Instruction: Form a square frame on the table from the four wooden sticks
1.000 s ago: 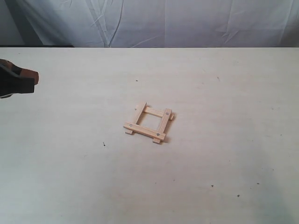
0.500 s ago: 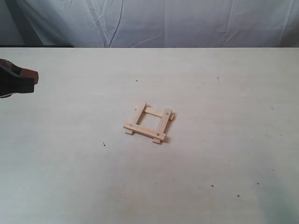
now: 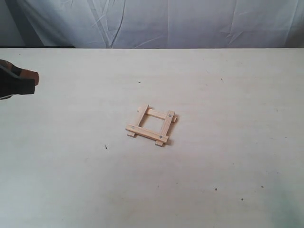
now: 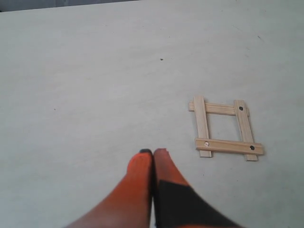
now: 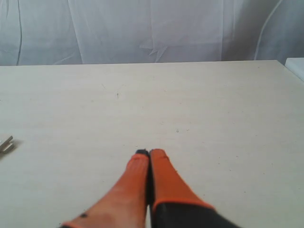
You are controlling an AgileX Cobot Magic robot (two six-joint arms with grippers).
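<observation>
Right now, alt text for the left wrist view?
Four wooden sticks form a square frame on the pale table, ends overlapping past the corners. The left pincer, orange, shut and empty, is apart from the frame.

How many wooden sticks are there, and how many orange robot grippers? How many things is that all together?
Wooden sticks: 4
Orange grippers: 2, the left gripper and the right gripper
Total: 6
</observation>
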